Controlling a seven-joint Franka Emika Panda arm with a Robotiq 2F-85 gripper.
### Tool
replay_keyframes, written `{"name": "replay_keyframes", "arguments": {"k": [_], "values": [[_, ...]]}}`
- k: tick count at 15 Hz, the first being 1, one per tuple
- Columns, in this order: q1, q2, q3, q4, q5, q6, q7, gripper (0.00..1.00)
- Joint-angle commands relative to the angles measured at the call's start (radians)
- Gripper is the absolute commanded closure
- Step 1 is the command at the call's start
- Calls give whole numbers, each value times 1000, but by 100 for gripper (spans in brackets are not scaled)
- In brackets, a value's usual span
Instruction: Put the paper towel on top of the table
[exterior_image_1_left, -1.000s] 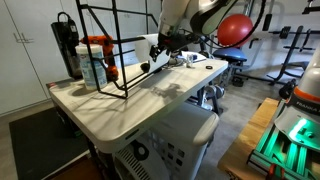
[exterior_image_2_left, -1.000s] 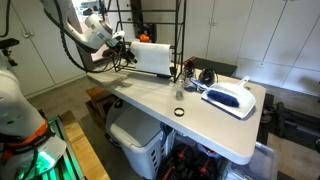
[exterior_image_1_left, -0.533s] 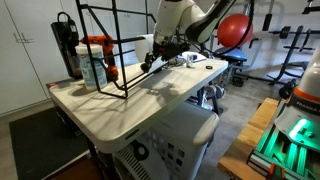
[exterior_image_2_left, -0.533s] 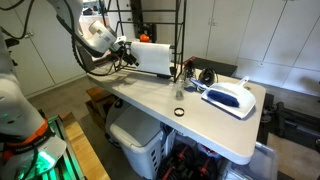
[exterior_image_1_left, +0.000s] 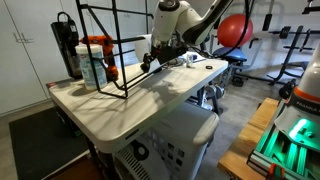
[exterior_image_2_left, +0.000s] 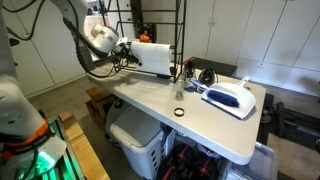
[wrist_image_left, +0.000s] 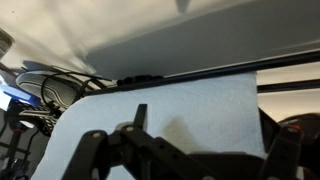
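tool (exterior_image_2_left: 128, 53) open, just beside paper towel (exterior_image_2_left: 155, 57)

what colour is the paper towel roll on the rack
White. The paper towel shows best in an exterior view, hanging on the black rack.

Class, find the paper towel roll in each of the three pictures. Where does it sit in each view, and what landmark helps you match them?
Exterior view: the paper towel hangs upper centre, on the rack.
Exterior view: beside the gripper, at the black rack.
Wrist view: the paper towel fills the middle, a pale textured surface.
Shared landmark: the black wire rack, also at.
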Motion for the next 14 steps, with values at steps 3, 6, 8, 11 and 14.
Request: {"name": "replay_keyframes", "arguments": {"k": [3, 6, 8, 11, 14], "values": [[116, 25, -92, 22, -5, -91, 76, 0], [158, -9, -105, -3, 16, -159, 81, 0], [179, -31, -100, -16, 20, -201, 82, 0], [208, -57, -88, -29, 56, -267, 64, 0], [232, -71, -87, -29, 75, -338, 63, 0]]}}
